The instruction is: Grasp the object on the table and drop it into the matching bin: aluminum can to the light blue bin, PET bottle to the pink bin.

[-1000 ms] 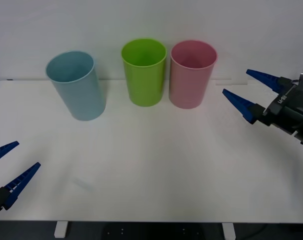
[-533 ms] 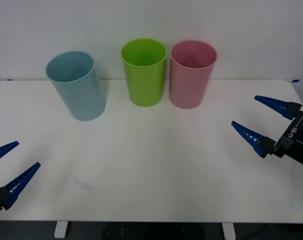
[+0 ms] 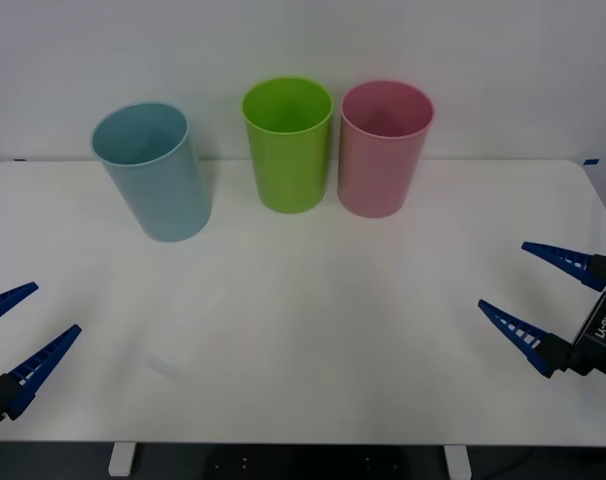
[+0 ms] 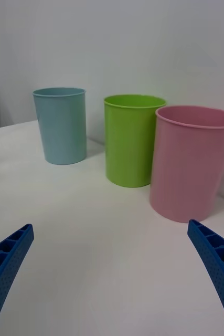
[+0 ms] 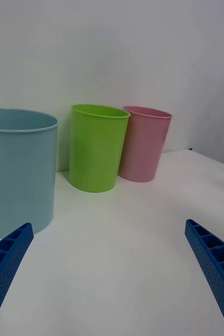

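We see no bottle on the table (image 3: 303, 330) — it may already lie in the pink bin (image 3: 383, 150). Both the left gripper (image 3: 18, 335) and right gripper (image 3: 548, 300) hang released at the near corners, clear of the bins.

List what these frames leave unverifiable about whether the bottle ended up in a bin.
- Inside of the pink bin: front view looks in at a slant, the near wall hides the bottom; both wrist views see its outside.
- Light blue bin and green bin: same.
- Right gripper and left gripper: open, arms cut off by the front view's edges.
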